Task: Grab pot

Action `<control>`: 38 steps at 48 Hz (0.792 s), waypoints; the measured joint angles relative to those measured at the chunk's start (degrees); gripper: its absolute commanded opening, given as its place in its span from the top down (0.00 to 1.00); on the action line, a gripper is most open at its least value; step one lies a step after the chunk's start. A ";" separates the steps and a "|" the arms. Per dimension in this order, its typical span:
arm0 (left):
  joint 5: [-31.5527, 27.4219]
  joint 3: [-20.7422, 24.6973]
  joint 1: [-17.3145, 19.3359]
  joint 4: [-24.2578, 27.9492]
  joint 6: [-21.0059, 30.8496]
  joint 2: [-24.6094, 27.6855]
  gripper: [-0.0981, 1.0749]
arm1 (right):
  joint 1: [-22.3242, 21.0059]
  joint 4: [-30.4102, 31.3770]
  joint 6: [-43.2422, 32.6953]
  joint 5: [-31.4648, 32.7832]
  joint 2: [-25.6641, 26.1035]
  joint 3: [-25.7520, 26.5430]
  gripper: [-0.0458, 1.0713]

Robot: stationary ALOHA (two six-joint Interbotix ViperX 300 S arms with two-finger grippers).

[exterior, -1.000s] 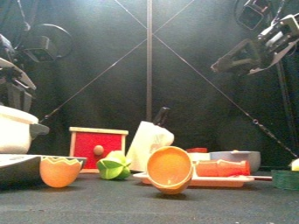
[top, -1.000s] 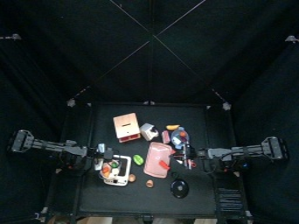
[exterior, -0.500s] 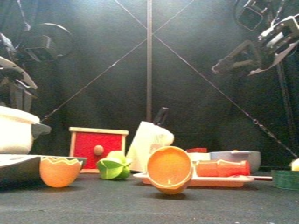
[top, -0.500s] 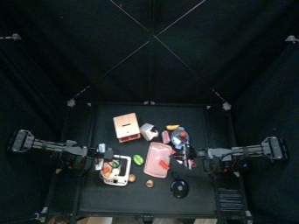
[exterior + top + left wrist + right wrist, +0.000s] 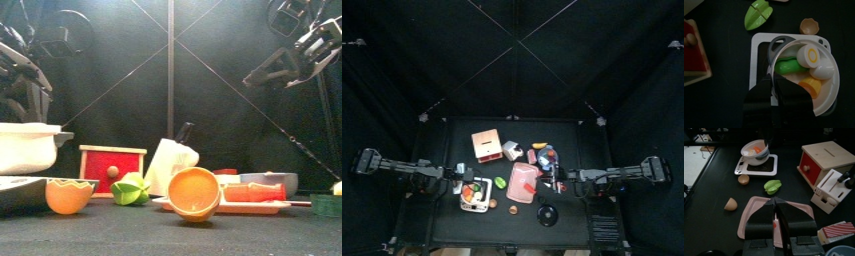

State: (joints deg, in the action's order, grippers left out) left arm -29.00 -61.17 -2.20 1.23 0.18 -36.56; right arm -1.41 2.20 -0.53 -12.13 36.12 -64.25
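At the front view's left edge the white pot (image 5: 27, 148) hangs clear of its tray (image 5: 20, 190), the left gripper (image 5: 773, 89) pinching its rim. Such a thin edge hold could tilt it and spill the toy food (image 5: 811, 55). Upper right, the right gripper (image 5: 775, 213) is closed, empty.

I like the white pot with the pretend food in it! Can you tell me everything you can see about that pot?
The pot is white and looks like smooth plastic, with a round rim and a dark loop handle. Inside lie toy foods: a green piece, a halved egg and something orange. It hangs above a pale square tray near the table's left side. The left gripper has its black jaws closed on the pot's rim.
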 measured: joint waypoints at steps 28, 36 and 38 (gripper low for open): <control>0.26 -0.26 0.09 -0.18 0.26 0.00 0.62 | -2.11 -0.09 0.00 1.76 0.00 -0.09 0.95; 1.05 -0.26 0.18 -1.14 0.09 0.00 0.62 | -2.20 -0.09 0.00 2.29 0.00 0.00 0.95; 1.41 -0.26 0.09 -1.67 0.18 0.00 0.62 | -2.20 -0.09 0.00 2.46 0.00 0.00 0.95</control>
State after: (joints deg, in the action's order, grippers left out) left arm -27.60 -61.44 -2.11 -0.44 0.35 -36.56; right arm -3.60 2.11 -0.53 -9.67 36.12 -64.25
